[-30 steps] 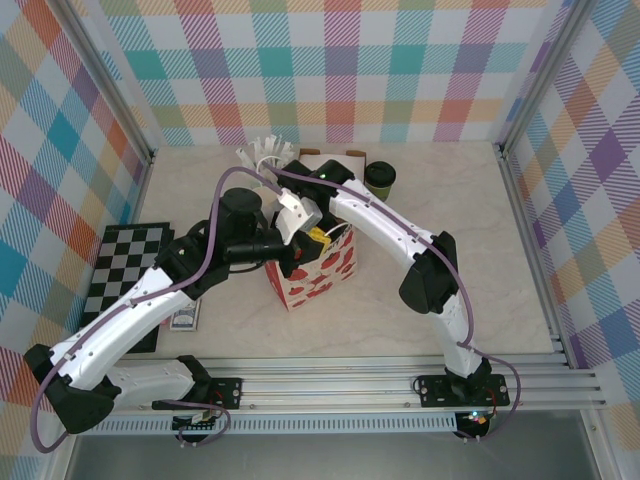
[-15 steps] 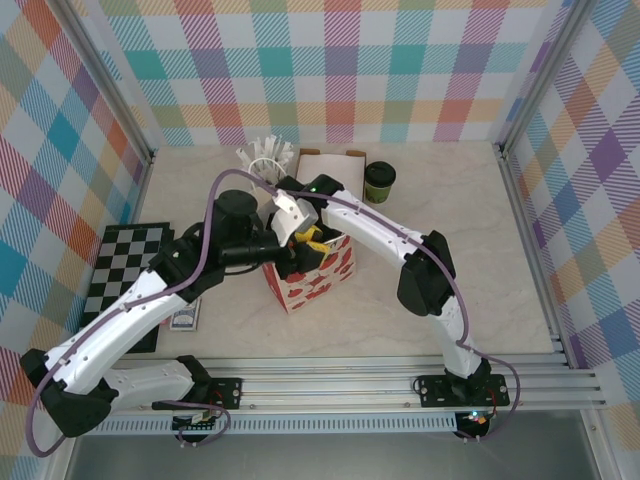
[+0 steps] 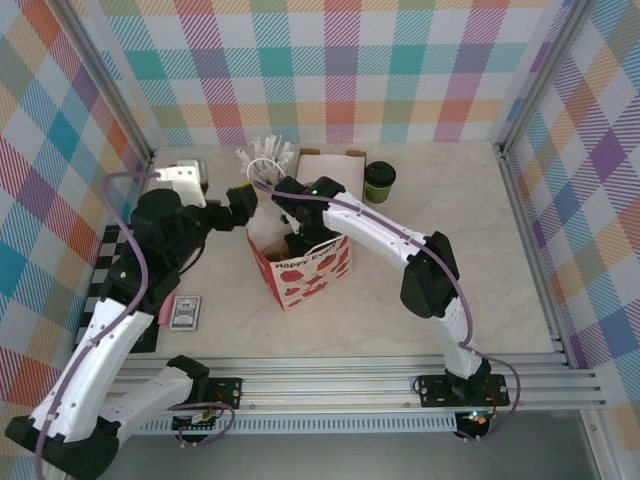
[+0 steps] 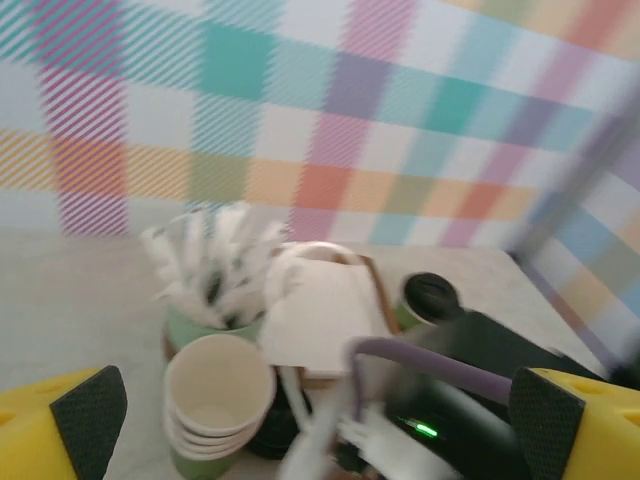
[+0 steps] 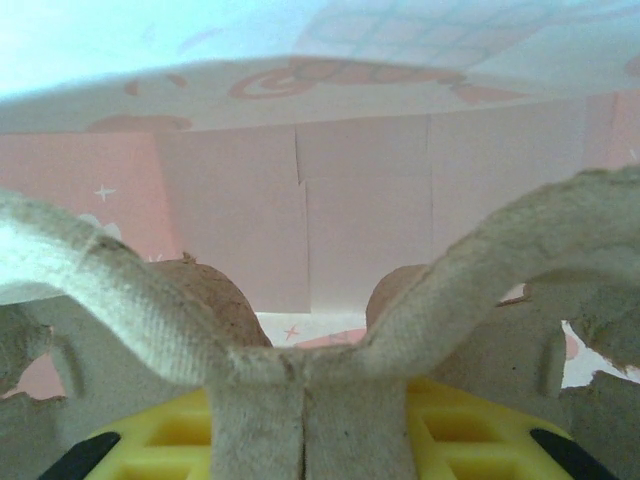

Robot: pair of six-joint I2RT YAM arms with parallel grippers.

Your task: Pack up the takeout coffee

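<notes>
Moulded grey pulp is what your right end effector (image 5: 322,450) is closed on: the middle ridge of a pulp cup carrier (image 5: 300,380) sits pinched between its yellow fingers (image 5: 170,445), down inside the red-and-white paper bag (image 3: 312,268) at the middle of the bench (image 3: 484,318). Your left end effector (image 3: 240,196) is spread wide with nothing in it, hanging just left of the bag's mouth and facing the back wall. Farther out, the takeout coffee (image 3: 379,180) stands upright near the back of the bench, just beside a white box (image 3: 325,165) and apart from the bag. From the left wrist you see its black lid (image 4: 432,293) beyond the stack of cream cups (image 4: 215,400) and the pale-green cup of white packets (image 4: 210,275). Expect a thin paper wall that dents under a hard squeeze. You cannot tell whether it is full, so assume liquid inside and keep it level. The lid is probably only pressed on and looks slick, so do not lift by it. Take the body side-on, just under the lid where the rolled rim should stiffen the wall and the taper works against slipping, and close gently. The free left arm would have to reach past the bag and the right arm.
</notes>
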